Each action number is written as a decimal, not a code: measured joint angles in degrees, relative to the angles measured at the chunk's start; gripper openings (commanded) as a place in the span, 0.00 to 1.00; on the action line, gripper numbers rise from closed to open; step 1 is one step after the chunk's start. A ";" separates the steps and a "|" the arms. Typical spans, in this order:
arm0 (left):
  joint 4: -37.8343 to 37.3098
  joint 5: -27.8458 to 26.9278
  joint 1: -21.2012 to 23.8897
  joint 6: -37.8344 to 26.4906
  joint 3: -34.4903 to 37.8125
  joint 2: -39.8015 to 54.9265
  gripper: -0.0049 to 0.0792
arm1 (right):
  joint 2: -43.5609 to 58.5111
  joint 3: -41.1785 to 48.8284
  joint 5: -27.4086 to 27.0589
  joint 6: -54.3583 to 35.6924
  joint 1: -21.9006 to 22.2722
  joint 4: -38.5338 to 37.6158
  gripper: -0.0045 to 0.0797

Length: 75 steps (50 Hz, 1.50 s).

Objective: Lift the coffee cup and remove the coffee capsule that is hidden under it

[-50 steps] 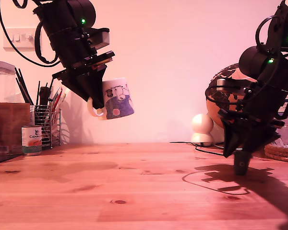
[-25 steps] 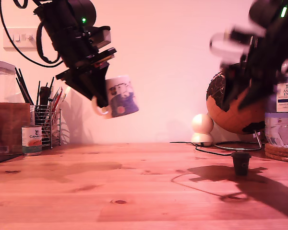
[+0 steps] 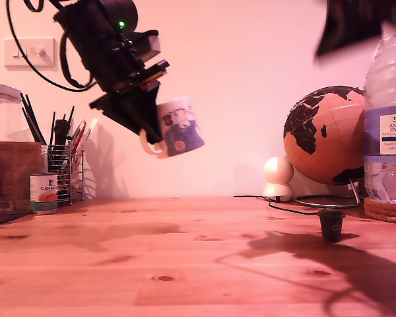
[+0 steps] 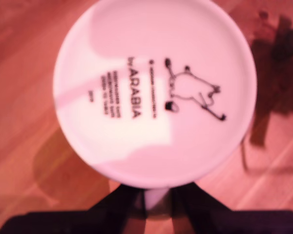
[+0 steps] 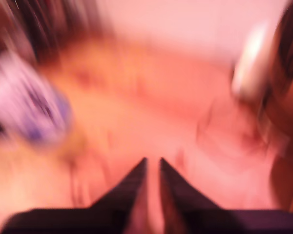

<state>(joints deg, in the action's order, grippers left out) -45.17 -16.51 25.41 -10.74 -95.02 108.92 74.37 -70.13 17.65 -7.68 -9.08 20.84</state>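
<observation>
My first gripper [image 3: 147,137] held the coffee cup [image 3: 178,127] by its handle, high in the air toward the exterior view's left. The jaws were squeezed tight on the handle. The cup was tipped, w/ its opening pointing down and toward the exterior view's right. In the first wrist view the round white cup bottom [image 4: 155,91] filled most of the picture, w/ small print and a little drawing on it.

The coffee capsule [image 3: 330,225] stood alone on the wooden table [image 3: 185,264], far over on the exterior view's right, just in front of the globe [image 3: 325,135]. It stood upright, wide rim on top, so its long way ran straight up and down. Nothing touched it.

My second gripper [image 5: 153,168] showed thin dark tips nearly together w/ nothing between them, but that view was v. blurry, so prob. closed, not sure. A dark blur at the exterior view's top right was likely that arm, high above the capsule.

The capsule lay well apart from the cup arm. I think the other arm was nearer, and a grab would come from straight above.
</observation>
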 measured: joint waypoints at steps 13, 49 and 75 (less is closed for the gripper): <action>0.31 0.02 2.25 -0.39 0.00 7.87 0.03 | -1.57 -1.53 1.84 1.68 -0.02 1.64 0.04; -1.25 3.15 4.48 -1.29 0.04 11.50 0.03 | -0.66 -1.53 2.99 1.66 -3.39 0.17 0.04; -4.13 5.75 5.27 -1.33 0.04 11.56 0.05 | -0.66 -1.53 2.99 1.66 -3.39 0.17 0.04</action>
<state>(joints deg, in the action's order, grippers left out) -49.30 -10.76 30.68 -12.08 -94.98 120.49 73.71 -71.66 20.64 -6.02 -12.47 21.02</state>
